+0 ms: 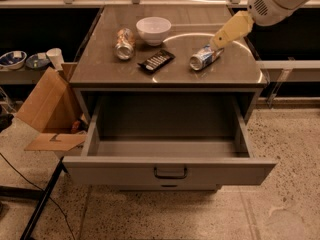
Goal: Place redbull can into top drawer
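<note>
Nothing is delivered yet: the slim blue-and-silver redbull can (205, 58) lies on the brown desk (100, 64) at the white bowl's (153, 30) four o'clock, the tan gripper (218, 42) over its one-o'clock end in the image (gripping or not, I cannot tell), the wide grey metal top drawer (110, 171) open below.

Gripper (221, 39) overlaps the far end of the blue can (204, 59), covering that end in the image; contact unclear. Arm (274, 4) beyond the can is cut by the top-right edge. Flat dark object (156, 60) left of the can: unidentifiable.
</note>
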Motion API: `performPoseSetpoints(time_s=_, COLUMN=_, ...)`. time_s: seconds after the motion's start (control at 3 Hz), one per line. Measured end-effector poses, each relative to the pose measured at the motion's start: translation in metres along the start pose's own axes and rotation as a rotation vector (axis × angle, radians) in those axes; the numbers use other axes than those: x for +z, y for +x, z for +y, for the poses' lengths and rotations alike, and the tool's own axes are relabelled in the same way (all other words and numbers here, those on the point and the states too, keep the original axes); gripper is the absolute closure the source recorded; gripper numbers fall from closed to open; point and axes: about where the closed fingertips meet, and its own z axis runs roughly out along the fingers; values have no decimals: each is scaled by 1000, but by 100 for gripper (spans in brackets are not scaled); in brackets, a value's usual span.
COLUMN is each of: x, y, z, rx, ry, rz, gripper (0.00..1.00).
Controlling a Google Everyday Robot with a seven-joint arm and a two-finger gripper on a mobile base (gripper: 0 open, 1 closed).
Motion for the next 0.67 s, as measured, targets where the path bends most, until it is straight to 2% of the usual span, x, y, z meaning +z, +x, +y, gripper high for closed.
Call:
performPoseSetpoints(time_s=0.33, x=21, y=-19, z=-24, rx=185, ry=71, rz=-54, gripper=0)
performPoseSetpoints(time_s=0.67, x=34, y=-36, z=-40, rx=307, ry=127, rz=-30, gripper=0)
